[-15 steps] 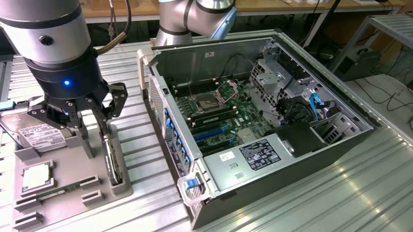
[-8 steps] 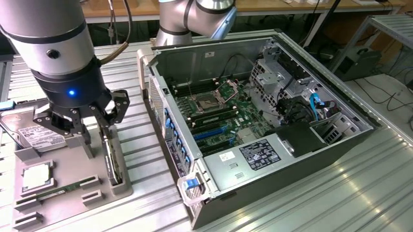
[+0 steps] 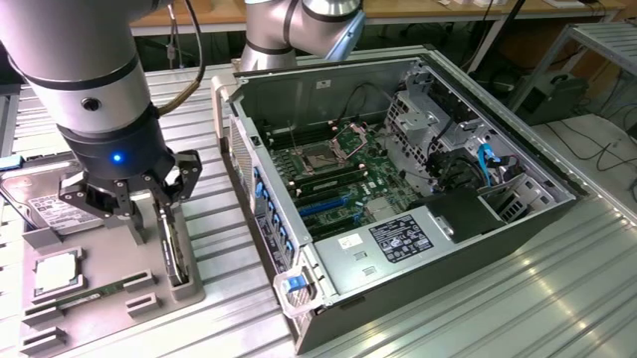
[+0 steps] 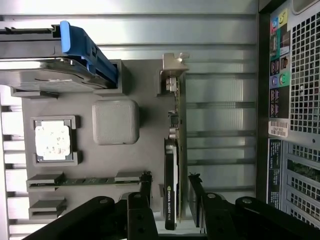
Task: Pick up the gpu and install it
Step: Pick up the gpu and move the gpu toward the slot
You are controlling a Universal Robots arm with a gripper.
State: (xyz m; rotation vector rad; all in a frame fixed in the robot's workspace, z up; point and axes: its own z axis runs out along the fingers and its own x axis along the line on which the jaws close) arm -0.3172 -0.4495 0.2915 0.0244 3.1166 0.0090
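The gpu point(image 4: 175, 125) stands on edge in a slot of the grey tray point(image 4: 135, 165), its silver bracket at one end and the black cooler on one face. In the exterior view the gpu point(image 3: 177, 257) is a thin dark card at the tray's near right corner. My gripper point(image 4: 170, 200) hangs right over it, open, with one black finger on each side of the card's cooler end and a gap showing at the cooler side. From the exterior view my gripper point(image 3: 159, 220) sits low over the card's top edge.
The tray also holds a hard drive point(image 4: 45, 75) with a blue handle, a CPU point(image 4: 52, 140) and a RAM stick point(image 4: 85, 181). The open computer case point(image 3: 448, 239) lies to the exterior view's right, motherboard point(image 3: 329, 171) exposed. Ribbed metal table point(image 3: 518, 298) all around.
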